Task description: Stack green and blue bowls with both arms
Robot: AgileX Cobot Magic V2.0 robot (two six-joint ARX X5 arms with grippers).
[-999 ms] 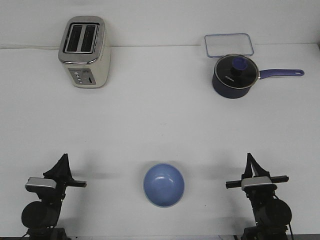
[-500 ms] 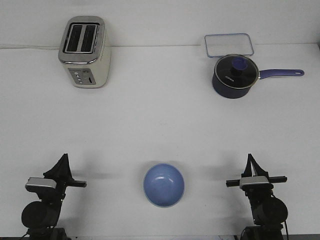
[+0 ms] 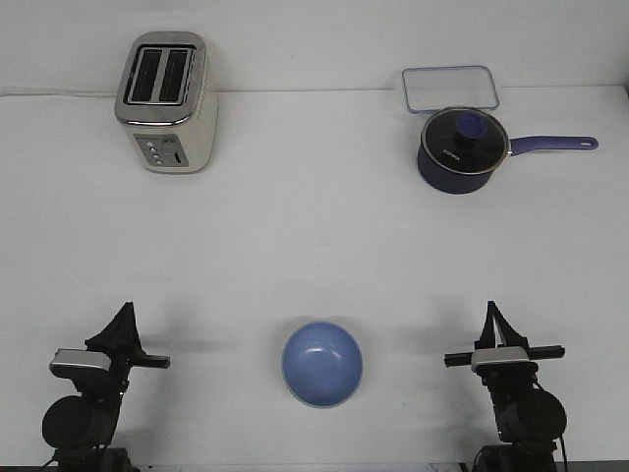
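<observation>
A: How was the light?

B: Bright and even, from above. The white counter was nearly washed out, and its far edge barely stood apart from the wall.

A: Any shadows?

B: Soft ones only. A faint grey patch lay on the counter near each arm, and a thin one sat under the toaster.

A: Glare?

B: A pale sheen on the saucepan lid and a soft highlight inside the blue bowl.

A: Sharpness?

B: Slightly soft and grainy throughout; the pan's lettering was unreadable.
</observation>
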